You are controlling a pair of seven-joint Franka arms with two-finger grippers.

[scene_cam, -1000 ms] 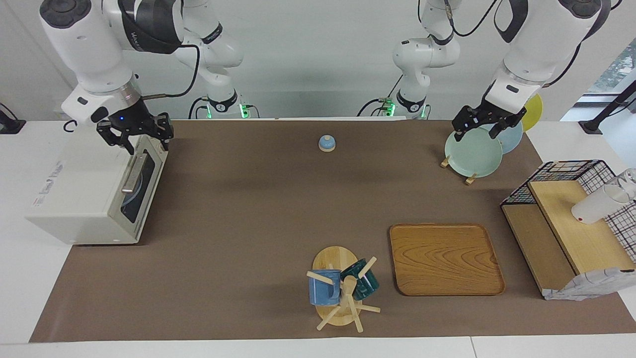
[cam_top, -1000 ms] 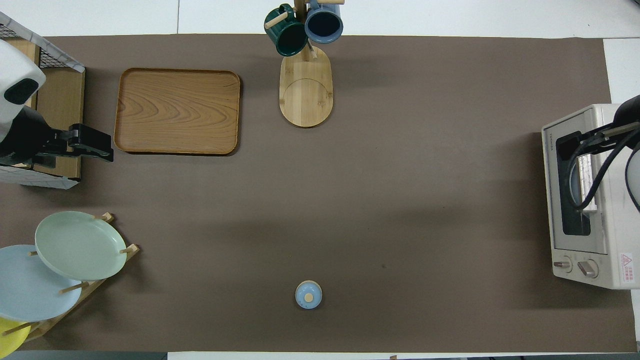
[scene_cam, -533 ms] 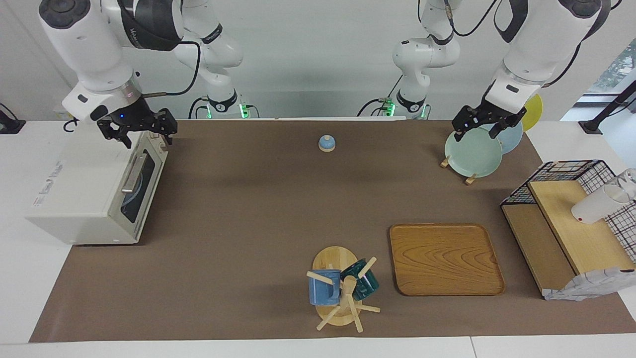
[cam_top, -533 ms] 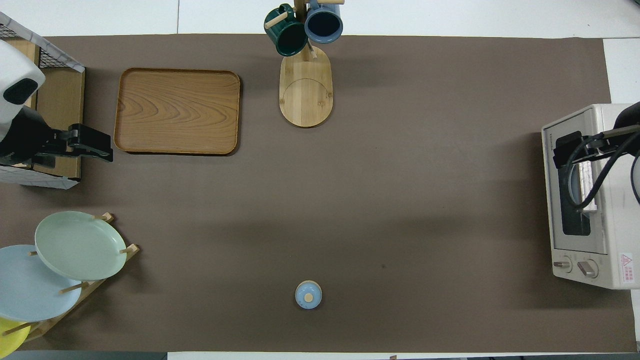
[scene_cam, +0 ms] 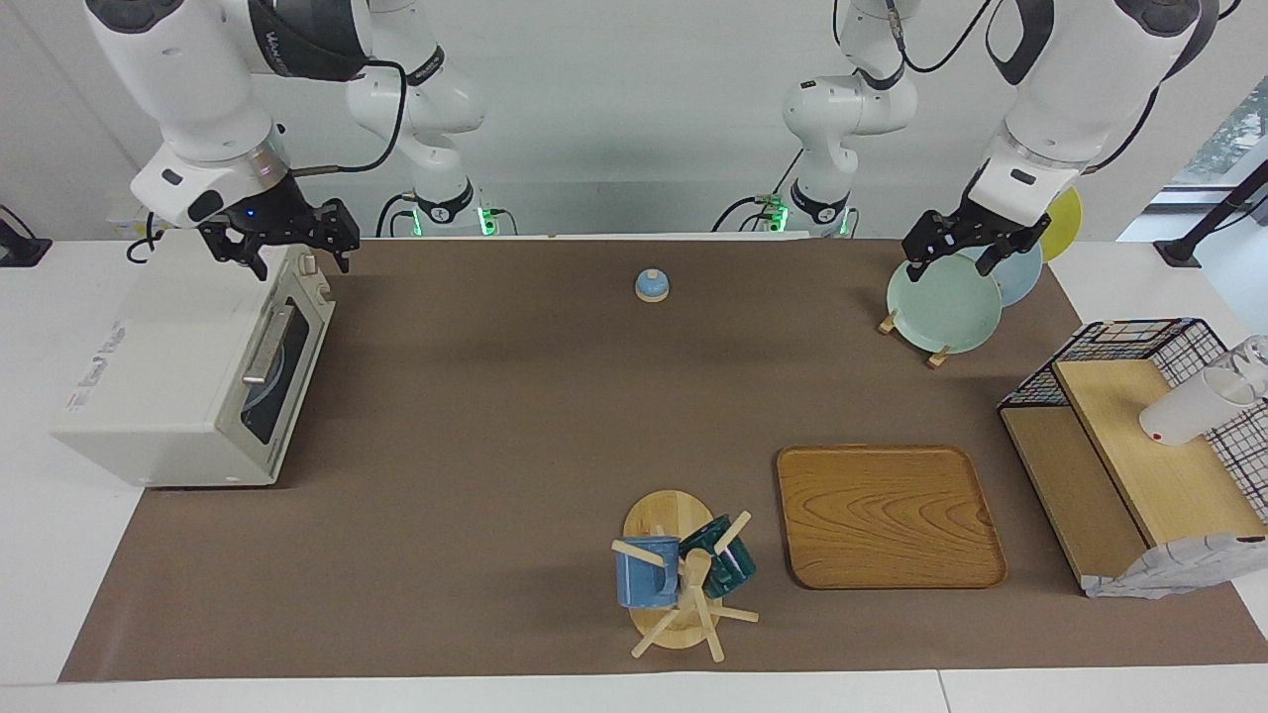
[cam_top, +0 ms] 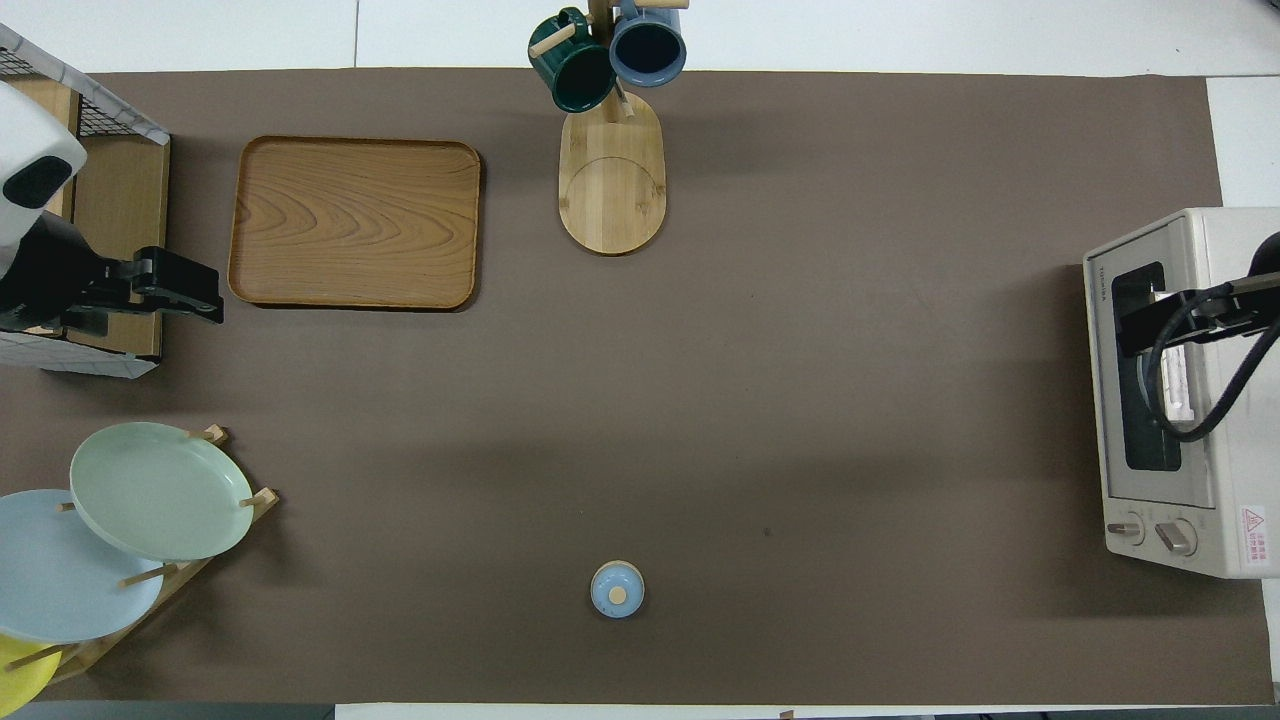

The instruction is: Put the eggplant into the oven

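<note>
Eggplant cannot be seen anywhere on the bench [scene_cam: 475, 426]; the cream oven [scene_cam: 188, 386] stands at the right arm's end, its glass door shut. Right claw [scene_cam: 287, 253] hangs open and empty over the oven's top edge, near the door. Left claw [scene_cam: 976, 248] waits open and empty near the wooden crate, well apart from the oven.
</note>
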